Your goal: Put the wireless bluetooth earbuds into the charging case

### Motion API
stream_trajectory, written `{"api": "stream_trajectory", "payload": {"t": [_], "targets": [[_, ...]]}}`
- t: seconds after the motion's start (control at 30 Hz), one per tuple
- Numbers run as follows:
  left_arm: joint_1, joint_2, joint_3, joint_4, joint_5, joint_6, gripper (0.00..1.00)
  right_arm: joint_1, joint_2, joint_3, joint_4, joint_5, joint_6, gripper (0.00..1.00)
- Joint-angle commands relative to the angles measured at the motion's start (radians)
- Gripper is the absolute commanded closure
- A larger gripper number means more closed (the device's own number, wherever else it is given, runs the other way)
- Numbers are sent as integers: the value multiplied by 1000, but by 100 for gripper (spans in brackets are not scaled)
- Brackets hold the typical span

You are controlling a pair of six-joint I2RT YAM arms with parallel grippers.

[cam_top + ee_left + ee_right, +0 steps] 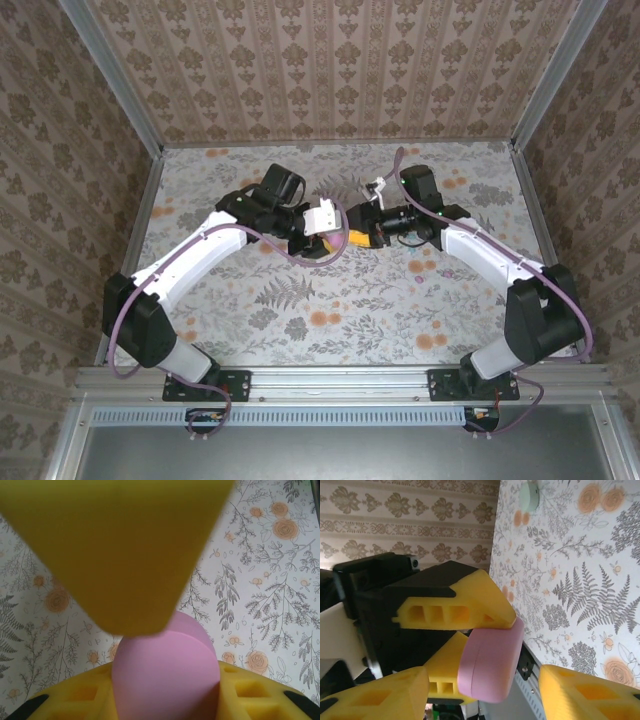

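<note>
Damask wallpaper (pixel 330 70) walls in a table spread with a floral cloth (pixel 290 320), and the landmark is the pink charging case (pixel 490 665), held up off the cloth near the middle. From the left of the case comes the left arm (pixel 200 260). Its left gripper (pixel 327 243) is clamped narrowly on the case, with one yellow foam finger (pixel 470 605) pressed on the back side and the other on the front. The case is a rounded pebble and its lid looks closed.

From the right of the case reaches the right gripper (pixel 365 238). Its jaws stand parted, with one yellow pad (pixel 590 695) on either side of the case and a gap between each pad and the pink shell.

Farther right of the case, a tiny pinkish speck (pixel 417 281) lies on the cloth, too small to name. A mint oval case (pixel 530 495) lies flat on the cloth, well apart from the pink one. Where the earbuds are I cannot tell.
</note>
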Motion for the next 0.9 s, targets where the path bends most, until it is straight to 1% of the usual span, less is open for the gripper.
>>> {"api": "stream_trajectory", "payload": {"t": [0.0, 0.2, 0.4, 0.5, 0.6, 0.77, 0.87], "targets": [[3, 11, 35, -11, 26, 23, 60, 19, 27, 37, 2, -31, 22, 39], [0, 10, 39, -21, 16, 25, 61, 49, 54, 55, -43, -22, 0, 47], [-1, 10, 41, -28, -8, 36, 60, 53, 62, 64, -91, 9, -28, 64], [-3, 11, 45, -44, -22, 40, 61, 54, 57, 65, -105, 28, -35, 66], [-3, 9, 42, -54, -38, 47, 60, 53, 53, 66, -116, 38, -44, 72], [-5, 9, 43, -67, -60, 52, 60, 54, 55, 68, -122, 45, -40, 73], [-6, 7, 44, -72, -73, 55, 60, 53, 50, 70, -120, 51, -40, 78]]}}
